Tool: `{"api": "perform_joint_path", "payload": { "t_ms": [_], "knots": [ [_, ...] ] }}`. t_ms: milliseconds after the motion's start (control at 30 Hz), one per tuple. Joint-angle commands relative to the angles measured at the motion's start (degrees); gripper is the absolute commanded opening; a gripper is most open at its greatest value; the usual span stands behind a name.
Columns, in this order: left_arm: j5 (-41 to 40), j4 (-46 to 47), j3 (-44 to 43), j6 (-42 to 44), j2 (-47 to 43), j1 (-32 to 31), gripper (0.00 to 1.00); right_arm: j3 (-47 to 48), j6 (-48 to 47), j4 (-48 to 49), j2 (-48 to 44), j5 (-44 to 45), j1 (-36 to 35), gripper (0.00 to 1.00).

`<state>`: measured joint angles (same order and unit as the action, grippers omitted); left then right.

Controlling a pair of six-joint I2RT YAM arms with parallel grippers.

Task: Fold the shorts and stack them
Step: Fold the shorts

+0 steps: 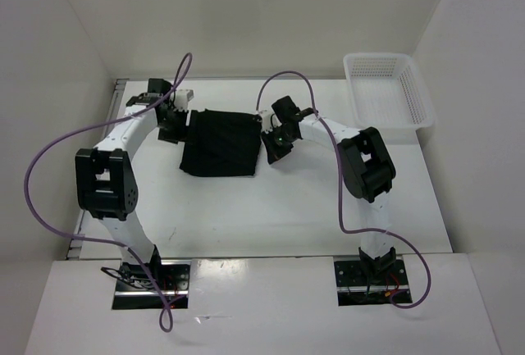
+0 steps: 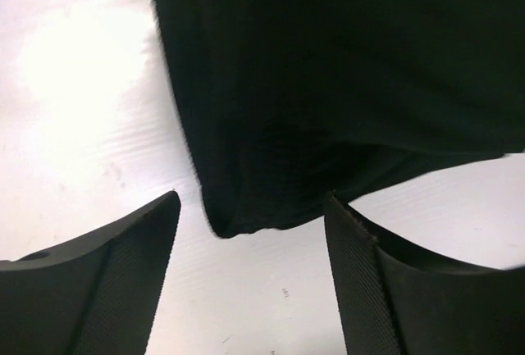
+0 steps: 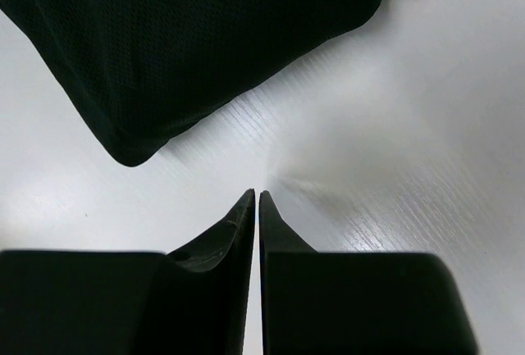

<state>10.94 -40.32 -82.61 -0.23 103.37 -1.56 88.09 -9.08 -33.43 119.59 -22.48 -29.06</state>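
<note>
The black shorts (image 1: 220, 143) lie folded into a flat, roughly square packet at the table's middle back. My left gripper (image 1: 174, 129) stands at the packet's left edge, open. In the left wrist view a folded corner of the shorts (image 2: 328, 84) lies on the table just ahead of the left gripper (image 2: 251, 197), with nothing between the jaws. My right gripper (image 1: 271, 143) is just off the packet's right edge. In the right wrist view the right gripper (image 3: 257, 193) is shut on nothing, and a corner of the shorts (image 3: 189, 35) lies a short way ahead of it.
A white mesh basket (image 1: 385, 93) stands at the back right corner of the white table (image 1: 271, 216). White walls close in the left, back and right sides. Purple cables loop over both arms.
</note>
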Motion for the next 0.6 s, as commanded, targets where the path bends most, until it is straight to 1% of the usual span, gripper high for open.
{"api": "perform_joint_path", "payload": {
  "t_ms": [0,200,367,567],
  "knots": [
    [7.95,-1.87,-3.35,0.23,-1.25,-0.28,0.79,2.26,-1.2,-0.32,-3.05,-0.99,-0.47,0.09],
    [8.48,-0.03,-7.12,0.23,5.15,-0.28,0.79,2.26,-1.2,-0.32,-3.05,-0.99,-0.47,0.1],
    [7.96,1.81,-12.56,0.23,10.35,-0.81,0.79,2.26,-1.2,-0.32,-3.05,-0.99,-0.47,0.1],
    [4.1,2.87,-13.37,0.23,13.69,-1.43,0.75,2.26,-1.2,-0.32,-3.05,-1.51,-0.47,0.1]
  ]
}}
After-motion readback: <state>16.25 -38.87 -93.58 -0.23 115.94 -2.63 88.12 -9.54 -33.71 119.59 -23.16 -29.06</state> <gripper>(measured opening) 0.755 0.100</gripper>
